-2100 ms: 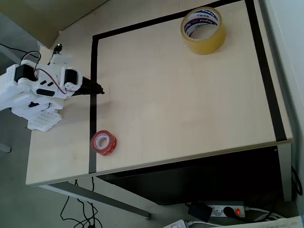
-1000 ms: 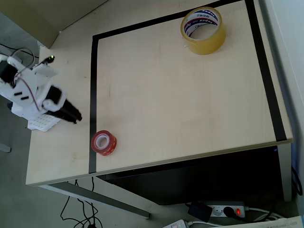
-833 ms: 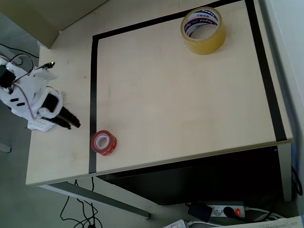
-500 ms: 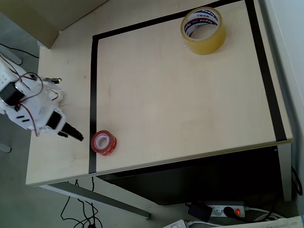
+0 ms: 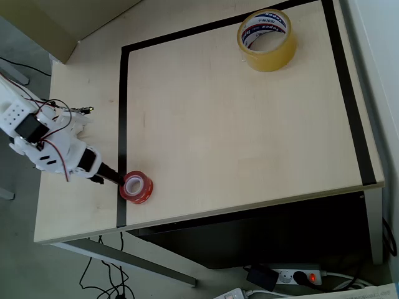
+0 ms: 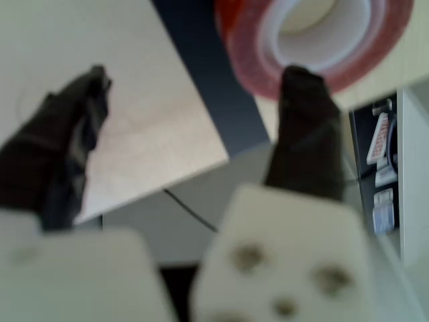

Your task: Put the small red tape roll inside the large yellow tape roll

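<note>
The small red tape roll (image 5: pixel 137 187) lies flat near the table's front left, on the black tape line. In the wrist view the small red tape roll (image 6: pixel 244 47) sits at the top, with its white core showing. My gripper (image 5: pixel 116 179) comes at it from the left and is open. In the wrist view the gripper (image 6: pixel 198 74) has its right finger (image 6: pixel 305 127) at the roll's near rim and its left finger (image 6: pixel 64 151) well off to the side over bare table. The large yellow tape roll (image 5: pixel 267 38) stands at the far right of the table.
A black tape line (image 5: pixel 122 112) frames a rectangle on the light wooden table (image 5: pixel 237 137). The table's front edge runs close below the red roll. The arm's white body (image 5: pixel 43 140) hangs over the left edge. A power strip (image 5: pixel 293 275) lies on the floor.
The arm has swung from the table's left middle toward the front edge. The gripper has travelled toward the table's front and now reaches the red roll's left side.
</note>
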You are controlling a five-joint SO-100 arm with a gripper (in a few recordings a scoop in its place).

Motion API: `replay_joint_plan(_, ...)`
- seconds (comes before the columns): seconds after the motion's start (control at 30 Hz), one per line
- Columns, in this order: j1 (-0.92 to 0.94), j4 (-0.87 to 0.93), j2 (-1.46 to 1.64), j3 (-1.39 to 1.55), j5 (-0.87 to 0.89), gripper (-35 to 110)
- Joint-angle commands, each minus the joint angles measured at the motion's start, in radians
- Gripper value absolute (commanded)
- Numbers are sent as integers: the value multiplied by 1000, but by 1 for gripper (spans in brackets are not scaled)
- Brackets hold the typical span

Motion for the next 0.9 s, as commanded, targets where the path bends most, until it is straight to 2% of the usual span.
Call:
replay_joint_plan(0.0, 0, -37, -52, -57, -571, 27)
replay_joint_plan(0.23, -2, -150, -232, -60, -571, 26)
replay_joint_plan(0.37, -9, -204, -322, -67, -569, 14)
replay_joint_plan(0.53, -12, -213, -334, -77, -568, 11)
replay_joint_plan(0.63, -12, -167, -259, -81, -568, 17)
replay_joint_plan(0.87, -71, 149, 91, -158, -558, 20)
